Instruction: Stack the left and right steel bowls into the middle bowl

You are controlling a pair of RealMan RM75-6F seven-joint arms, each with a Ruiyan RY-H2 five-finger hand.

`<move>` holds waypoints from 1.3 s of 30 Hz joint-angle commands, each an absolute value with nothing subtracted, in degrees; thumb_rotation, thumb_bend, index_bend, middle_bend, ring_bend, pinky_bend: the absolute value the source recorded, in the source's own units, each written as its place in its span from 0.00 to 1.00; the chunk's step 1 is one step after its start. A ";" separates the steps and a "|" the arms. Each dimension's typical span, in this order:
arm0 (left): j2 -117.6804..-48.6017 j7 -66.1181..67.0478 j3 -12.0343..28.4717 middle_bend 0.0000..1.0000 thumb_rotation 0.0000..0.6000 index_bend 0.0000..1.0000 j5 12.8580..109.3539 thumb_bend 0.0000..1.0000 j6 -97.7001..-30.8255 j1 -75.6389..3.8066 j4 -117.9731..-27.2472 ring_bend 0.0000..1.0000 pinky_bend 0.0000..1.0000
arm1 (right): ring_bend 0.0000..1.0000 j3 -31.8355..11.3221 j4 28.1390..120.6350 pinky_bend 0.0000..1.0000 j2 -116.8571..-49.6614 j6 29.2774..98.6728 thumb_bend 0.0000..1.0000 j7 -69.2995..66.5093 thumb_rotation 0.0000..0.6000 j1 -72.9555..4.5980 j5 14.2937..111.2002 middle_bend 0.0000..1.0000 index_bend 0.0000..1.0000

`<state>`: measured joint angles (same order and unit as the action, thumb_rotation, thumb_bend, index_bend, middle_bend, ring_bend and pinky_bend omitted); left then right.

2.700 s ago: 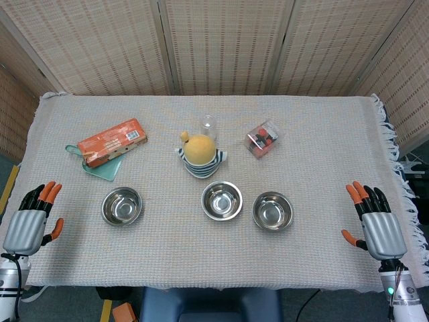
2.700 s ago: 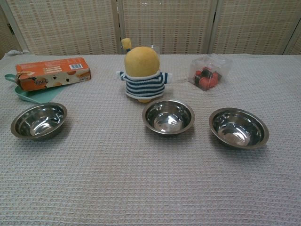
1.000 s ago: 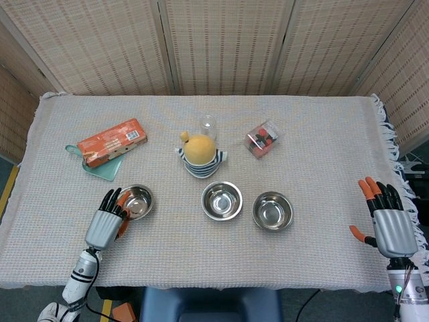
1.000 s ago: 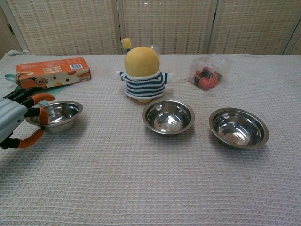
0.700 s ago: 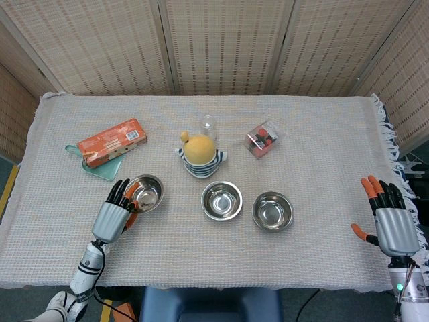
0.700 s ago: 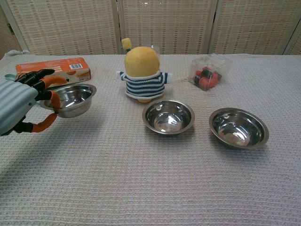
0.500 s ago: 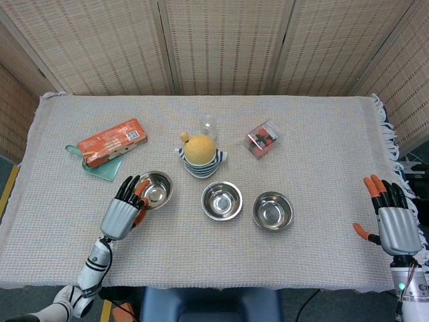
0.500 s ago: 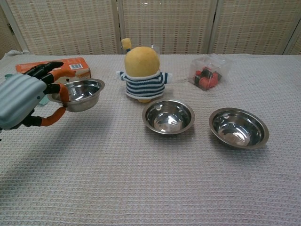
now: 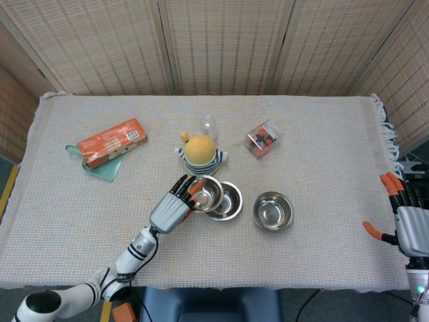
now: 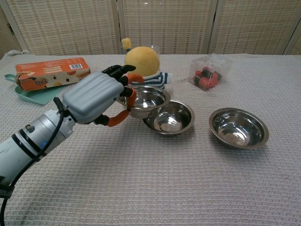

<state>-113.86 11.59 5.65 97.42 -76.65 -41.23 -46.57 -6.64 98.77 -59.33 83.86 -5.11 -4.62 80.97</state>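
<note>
My left hand [image 9: 172, 210] [image 10: 96, 98] grips the left steel bowl [image 9: 205, 192] [image 10: 144, 100] by its near rim and holds it in the air, overlapping the left edge of the middle bowl [image 9: 230, 201] [image 10: 172, 118]. The middle bowl sits on the cloth in front of the plush toy. The right steel bowl [image 9: 272, 210] [image 10: 239, 127] rests on the cloth, untouched. My right hand [image 9: 407, 223] hovers at the far right edge of the table with fingers spread and nothing in it; the chest view does not show it.
A yellow plush toy in a striped shirt [image 9: 200, 153] [image 10: 141, 63] stands just behind the bowls, with a clear glass [image 9: 208, 125] behind it. A clear box of red items [image 9: 263, 139] [image 10: 209, 71] lies back right. An orange box [image 9: 111, 141] [image 10: 51, 73] lies on a teal lid at the back left.
My left hand took hold of the left bowl, lifted it and carried it rightward to the middle bowl's left edge. My right hand drifted slightly outward to the right.
</note>
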 commanded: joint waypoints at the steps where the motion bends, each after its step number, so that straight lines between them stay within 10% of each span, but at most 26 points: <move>1: -115.64 10.89 5.79 0.13 1.00 0.63 96.94 0.45 -74.88 -42.86 -45.58 0.01 0.11 | 0.00 -6.21 98.55 0.00 -55.21 89.92 0.06 -14.89 1.00 -0.95 84.90 0.00 0.00; 9: -120.75 10.48 5.57 0.13 1.00 0.56 96.91 0.45 -72.29 -46.24 -40.42 0.01 0.11 | 0.00 -6.77 97.50 0.00 -53.90 92.86 0.06 -18.92 1.00 1.46 83.53 0.00 0.00; 16: -121.90 10.90 6.57 0.04 1.00 0.00 94.25 0.46 -68.17 -47.66 -38.91 0.00 0.11 | 0.00 -7.56 97.14 0.00 -54.04 94.18 0.06 -19.07 1.00 2.38 82.28 0.00 0.00; 39: -89.63 17.64 0.45 0.00 1.00 0.00 88.54 0.43 -70.39 -34.51 -75.90 0.00 0.10 | 0.00 -5.41 99.42 0.00 -60.73 84.35 0.06 1.00 1.00 -4.27 85.63 0.00 0.00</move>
